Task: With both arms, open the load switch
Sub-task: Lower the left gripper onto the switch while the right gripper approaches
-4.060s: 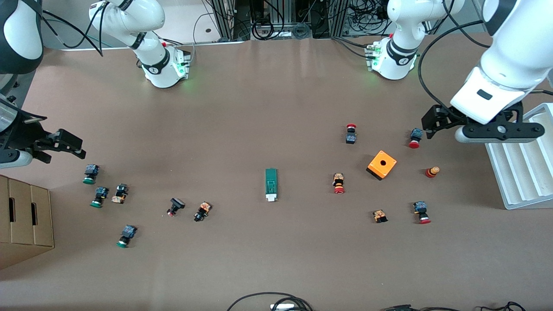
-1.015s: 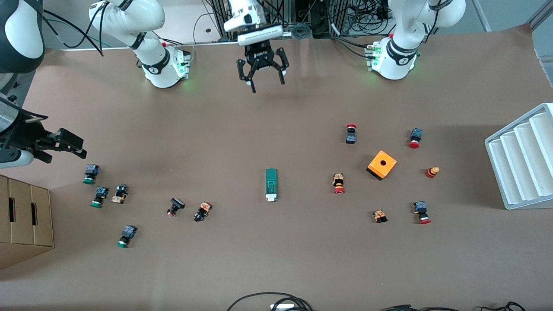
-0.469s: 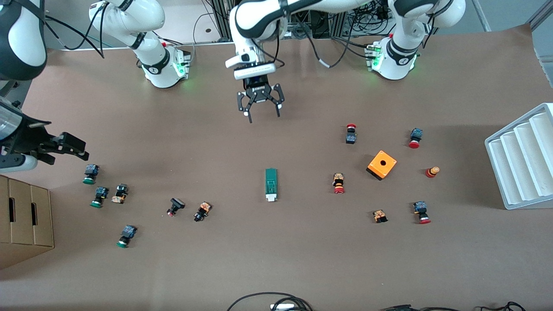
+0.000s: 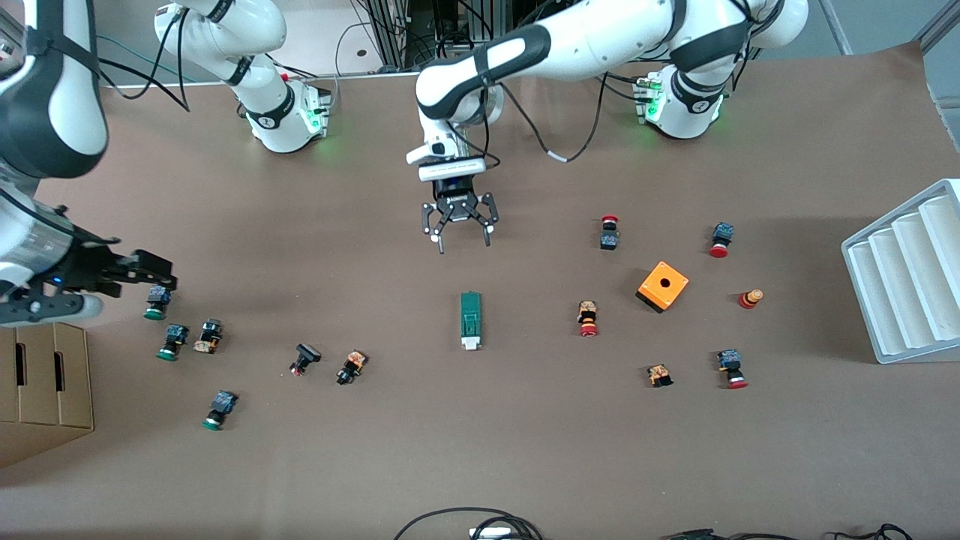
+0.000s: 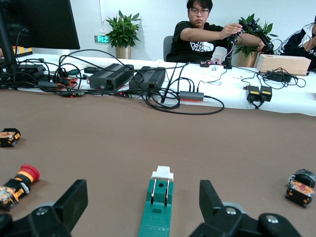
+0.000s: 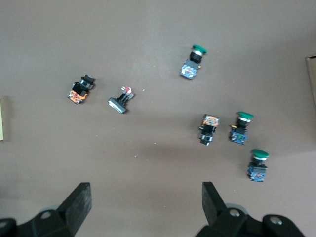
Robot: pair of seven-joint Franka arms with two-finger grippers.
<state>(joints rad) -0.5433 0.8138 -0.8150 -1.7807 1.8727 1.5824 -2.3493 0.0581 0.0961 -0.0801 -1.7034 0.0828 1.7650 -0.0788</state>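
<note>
Your load switch (image 4: 470, 321) is lying flat near the middle of the brown desk (image 4: 525, 450), its white end piece pointing toward the front camera, and nothing is touching it. Your left end effector (image 4: 460, 238) is hanging over the bare desk just on the base side of the switch, fingers spread wide and gripping nothing; in the left wrist view you are looking down the length of the load switch (image 5: 158, 207) between the two released fingers (image 5: 74, 200). Your right end effector (image 4: 146, 271) is hovering at the right arm's end of the desk, over a green-capped push button (image 4: 157, 302), and its fingers (image 6: 79, 202) are standing apart in the right wrist view with nothing between them. Below it you are seeing a cluster of green-capped buttons (image 6: 244, 133) lying loose on the desk. Toward the left arm's end, an orange box with a hole (image 4: 663, 286) is sitting well apart from the switch, with red-capped buttons (image 4: 588, 319) scattered around it and a white ridged tray (image 4: 904, 277) resting at the desk's edge. A cardboard box (image 4: 45, 390) is standing at the right arm's end.
</note>
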